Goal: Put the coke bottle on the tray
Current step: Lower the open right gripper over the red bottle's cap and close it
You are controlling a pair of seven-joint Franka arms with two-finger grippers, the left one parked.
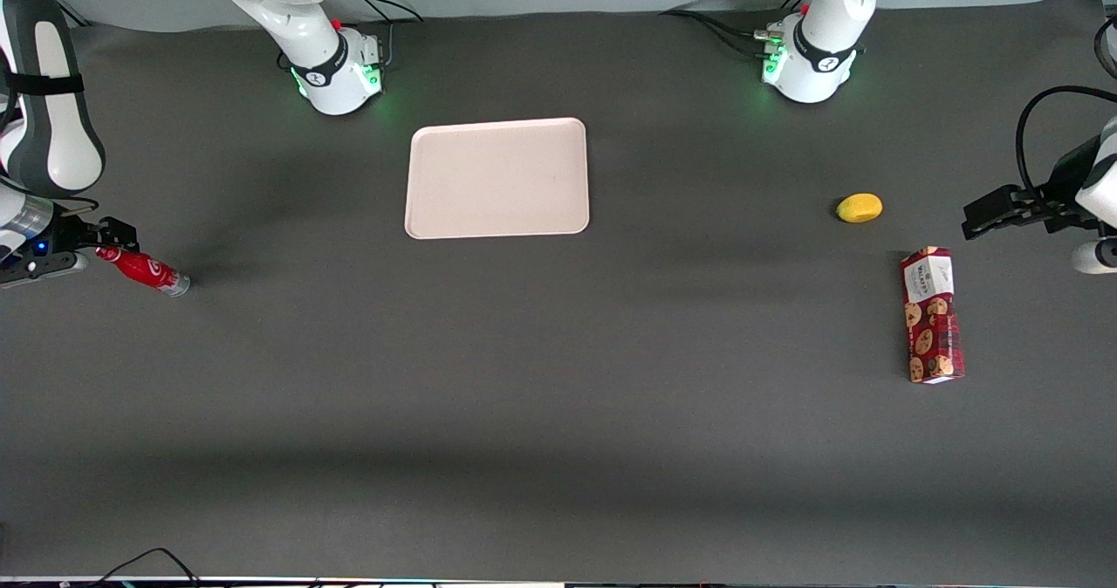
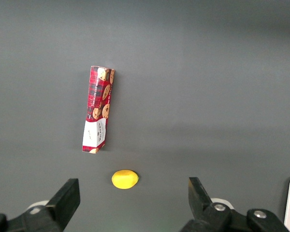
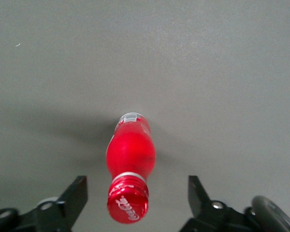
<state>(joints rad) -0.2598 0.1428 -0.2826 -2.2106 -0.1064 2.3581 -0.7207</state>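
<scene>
The right arm's gripper (image 1: 103, 241) hovers high at the working arm's end of the table, its fingers (image 3: 76, 197) spread wide with the cap of the coke bottle (image 1: 144, 270) between them — neither finger touches it. The bottle stands upright on the dark table (image 1: 558, 448), silvery base pointing away from the gripper. The tray (image 1: 497, 178) lies well apart, toward the table's middle — a cookie box (image 1: 932, 315) and a yellow lemon (image 1: 860, 208) lie farther still, near the parked arm.
</scene>
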